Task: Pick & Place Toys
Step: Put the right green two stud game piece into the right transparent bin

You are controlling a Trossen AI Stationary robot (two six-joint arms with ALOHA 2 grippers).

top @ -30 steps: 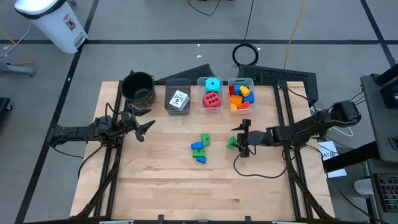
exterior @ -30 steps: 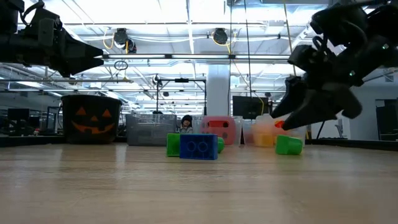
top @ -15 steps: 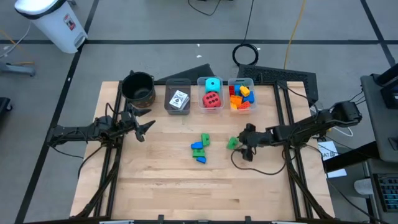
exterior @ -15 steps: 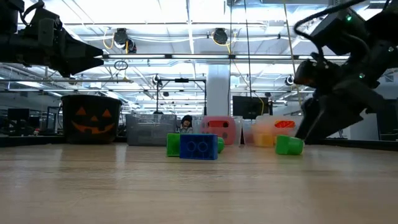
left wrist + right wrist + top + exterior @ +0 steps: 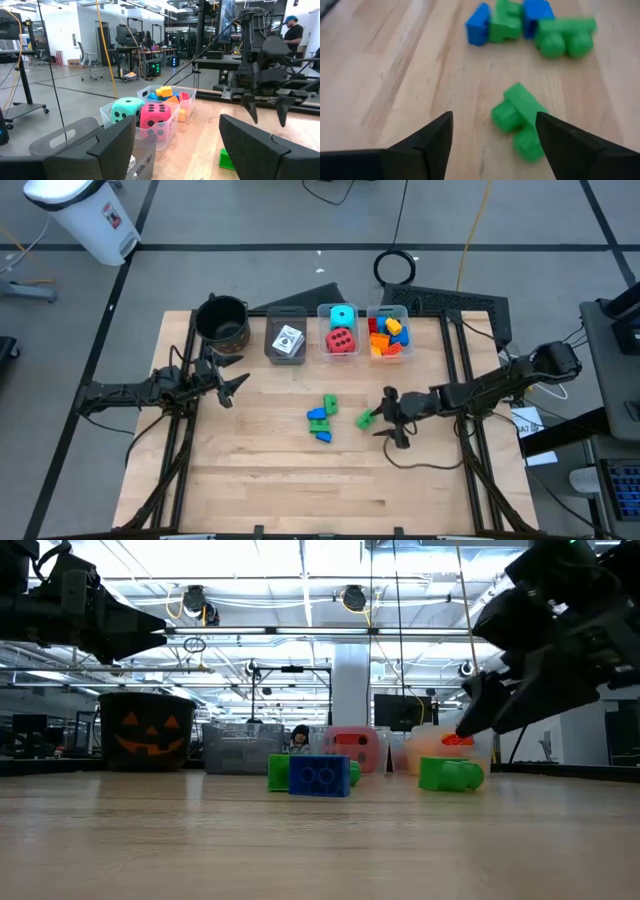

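A lone green brick (image 5: 366, 419) lies flat on the wooden table, right of a small cluster of green and blue bricks (image 5: 320, 420). My right gripper (image 5: 385, 418) is open and hovers just right of the lone brick. In the right wrist view the brick (image 5: 520, 120) lies ahead of and between the fingers (image 5: 492, 135). In the low view the gripper (image 5: 475, 715) stands a little above the brick (image 5: 450, 774). My left gripper (image 5: 238, 385) is open and empty, held high over the table's left side.
At the far edge stand a black round pot (image 5: 222, 320), a grey bin with white cards (image 5: 287, 340), a clear bin with a cyan and a red dotted cube (image 5: 341, 330), and a clear bin of mixed bricks (image 5: 387, 335). Bare wood lies toward the near edge.
My right gripper has dipped down beside the lone green brick, then risen again and shifted a little toward the near edge. The brick has slid slightly toward the table's left and near edges and has turned about on the wood.
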